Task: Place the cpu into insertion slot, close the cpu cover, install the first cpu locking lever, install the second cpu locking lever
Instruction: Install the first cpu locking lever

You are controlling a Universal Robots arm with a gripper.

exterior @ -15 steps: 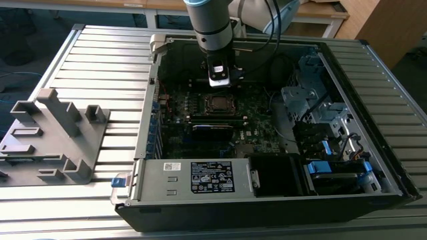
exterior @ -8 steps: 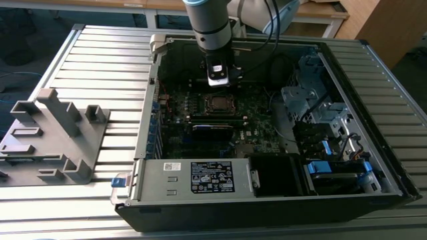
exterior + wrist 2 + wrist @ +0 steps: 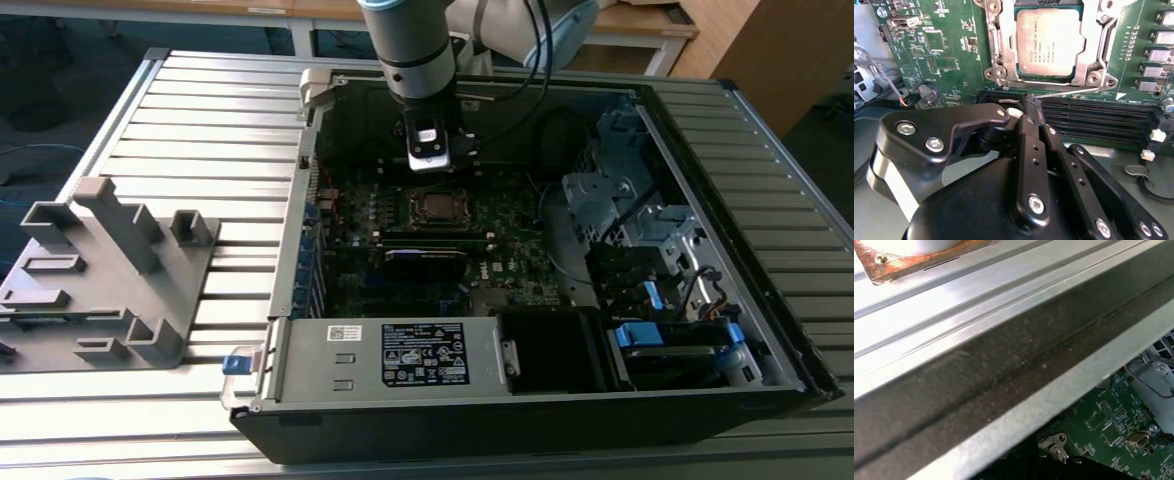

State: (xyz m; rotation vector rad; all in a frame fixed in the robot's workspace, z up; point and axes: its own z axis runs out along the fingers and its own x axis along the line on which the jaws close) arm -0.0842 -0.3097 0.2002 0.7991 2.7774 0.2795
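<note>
Aluminium slats are forming the table [image 3: 200,110], and the open black computer case [image 3: 534,425] is lying on it on its side. In the first wrist view the case's dark wall [image 3: 1004,365] is running across the frame beside those slats. Inside the case, a silver power-supply box [image 3: 320,355] is sitting at the near edge. Outside it, a grey plastic fixture [image 3: 114,270] is standing on the table at the exterior view's left. The arm [image 3: 411,50] is reaching down into the case over the green motherboard [image 3: 514,240].

The gripper [image 3: 430,152] is hanging just beyond the socket area, near the far wall of the case. In the second wrist view its black fingers [image 3: 1026,150] are pressing together with no gap between them. The gripper [image 3: 1030,102] is tapering to a tip just over the long black memory slots [image 3: 1094,120].

The cpu cover [image 3: 999,47] is lying flat and closed, framing the chip. The cpu [image 3: 1051,42] is sitting in the insertion slot [image 3: 1050,4], its dull silver face showing through the cover's window. A thin wire locking lever [image 3: 1074,92] is running along the cover's edge. Its end is meeting the closed fingertips; I cannot tell whether it is being pinched between them or only touched.
</note>
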